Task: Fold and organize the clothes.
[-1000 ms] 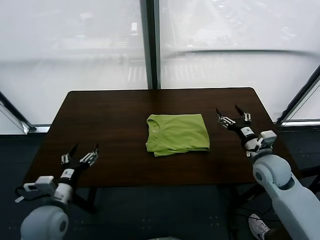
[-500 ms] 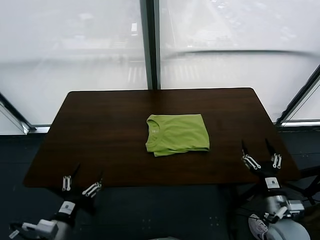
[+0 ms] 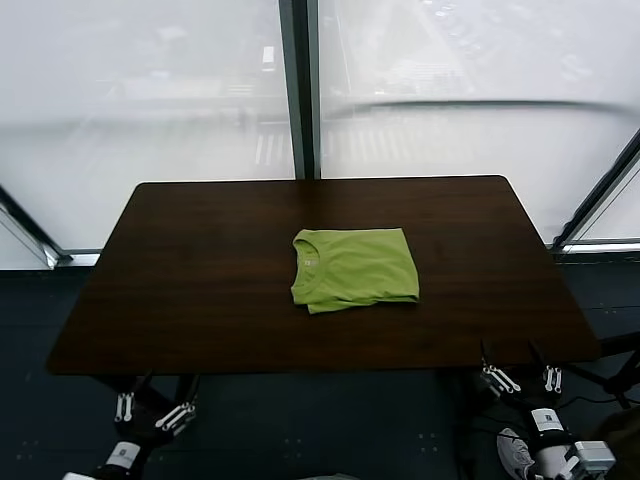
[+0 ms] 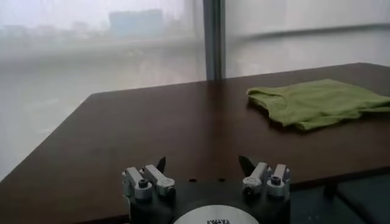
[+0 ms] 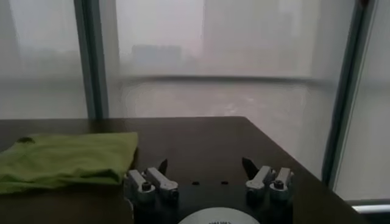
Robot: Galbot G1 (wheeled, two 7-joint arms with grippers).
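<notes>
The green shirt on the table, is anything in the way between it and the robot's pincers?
Nothing visible is. The folded green shirt lies alone mid-table. The left pincer and right pincer hang open, low past the table's near edge, with only bare tabletop between them and the shirt.

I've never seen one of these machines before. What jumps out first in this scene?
A lime-green T-shirt, folded into a neat rectangle, lies alone near the middle of a dark wooden table before big hazy windows. Below the table's near edge, the left claw and right claw hang open and empty at either corner.
</notes>
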